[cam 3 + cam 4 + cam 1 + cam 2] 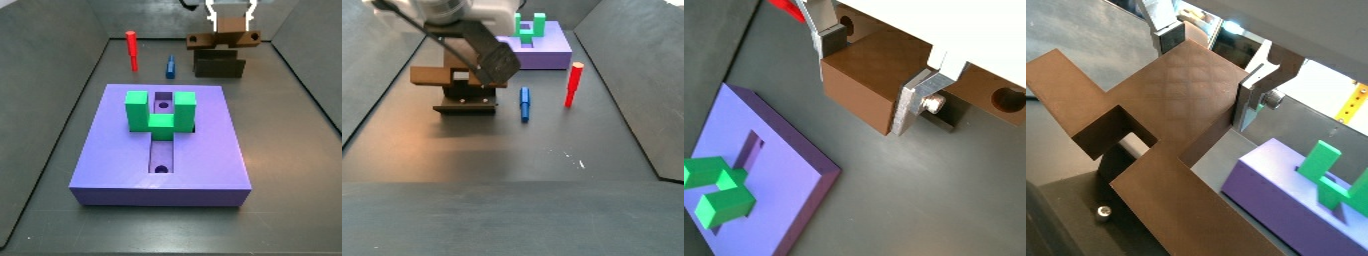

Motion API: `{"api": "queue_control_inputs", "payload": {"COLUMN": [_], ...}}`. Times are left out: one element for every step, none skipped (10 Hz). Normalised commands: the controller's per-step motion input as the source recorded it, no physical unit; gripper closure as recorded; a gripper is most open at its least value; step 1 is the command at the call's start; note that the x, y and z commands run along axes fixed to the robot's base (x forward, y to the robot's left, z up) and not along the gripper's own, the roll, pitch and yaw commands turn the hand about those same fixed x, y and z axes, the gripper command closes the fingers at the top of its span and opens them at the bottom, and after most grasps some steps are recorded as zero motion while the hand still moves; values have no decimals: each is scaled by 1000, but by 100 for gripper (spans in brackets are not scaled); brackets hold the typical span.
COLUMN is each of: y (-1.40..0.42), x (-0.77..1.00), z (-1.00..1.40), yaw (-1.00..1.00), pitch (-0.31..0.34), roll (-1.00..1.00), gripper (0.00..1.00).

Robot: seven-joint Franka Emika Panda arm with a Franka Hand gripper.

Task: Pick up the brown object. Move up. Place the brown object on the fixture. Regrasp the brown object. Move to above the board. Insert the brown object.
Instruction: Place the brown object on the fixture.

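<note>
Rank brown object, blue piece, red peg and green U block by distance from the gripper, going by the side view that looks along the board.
Gripper is at the back, over the fixture.
1. brown object: between the fingers.
2. blue piece: floor, beside the fixture.
3. red peg: upright, beyond the blue piece.
4. green U block: on the board.

A mid-brown wooden bar, the brown object (218, 41), is held level clear above the fixture (221, 63), a nearly black stepped block standing near the far edge of the dark floor. In a wrist view the bar (871, 78) shows a round hole near one end. The gripper (230, 34) sits over the bar, its silver fingers (926, 96) pressed against both sides of the bar's raised middle block. The board (163, 150), a large lavender-purple square slab, lies flat nearer the front, well apart from the fixture. It has a lengthwise central slot, small holes, and a green U-shaped block (160, 110) on top
</note>
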Motion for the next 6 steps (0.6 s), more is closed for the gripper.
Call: {"api": "queue_control_inputs", "payload": {"y": [0,0,0,83,109,86], "x": [323,329,360,157,134,146], "z": [-383,-394,-366,-343,-309,-246], "yaw": [-6,-37,-34,0,-43,-134], "pitch": [0,-6,-9,0,0,123], "roll": [-266,-291,-280,0,171,363], "gripper": [100,100,100,100,100,100]}}
